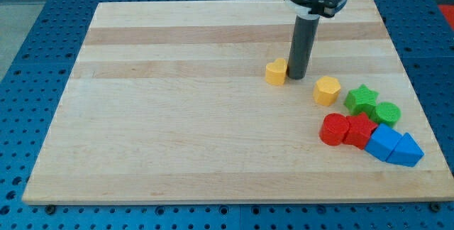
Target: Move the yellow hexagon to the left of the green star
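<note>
The yellow hexagon (327, 90) lies right of the board's middle, a short gap to the upper left of the green star (362, 99). My tip (297, 78) stands on the board to the upper left of the hexagon, apart from it. The tip sits close against the right side of a second, smaller yellow block (276, 72), which looks heart-shaped; I cannot tell whether they touch.
A green round block (387, 113) sits just right and below the star. Below them are a red cylinder (333, 129), a red star (360, 130), a blue cube (384, 142) and a blue triangular block (406, 150), packed together near the wooden board's right edge (418, 102).
</note>
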`<state>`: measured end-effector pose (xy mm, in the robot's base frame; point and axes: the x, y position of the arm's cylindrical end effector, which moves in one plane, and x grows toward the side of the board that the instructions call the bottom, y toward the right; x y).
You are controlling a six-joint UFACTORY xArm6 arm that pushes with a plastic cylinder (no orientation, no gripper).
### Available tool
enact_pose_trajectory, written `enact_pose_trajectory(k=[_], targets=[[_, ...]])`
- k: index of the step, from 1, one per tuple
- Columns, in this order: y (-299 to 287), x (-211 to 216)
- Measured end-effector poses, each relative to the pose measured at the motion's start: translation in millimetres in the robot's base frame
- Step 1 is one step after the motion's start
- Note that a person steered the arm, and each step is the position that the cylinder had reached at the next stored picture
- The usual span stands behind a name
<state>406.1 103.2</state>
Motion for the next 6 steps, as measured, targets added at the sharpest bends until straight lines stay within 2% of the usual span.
enact_pose_trajectory(k=[2, 4, 5, 6], targets=[[42.3, -27.6], [51.0, -5.7], [51.0, 25.7], [51.0, 26.0]])
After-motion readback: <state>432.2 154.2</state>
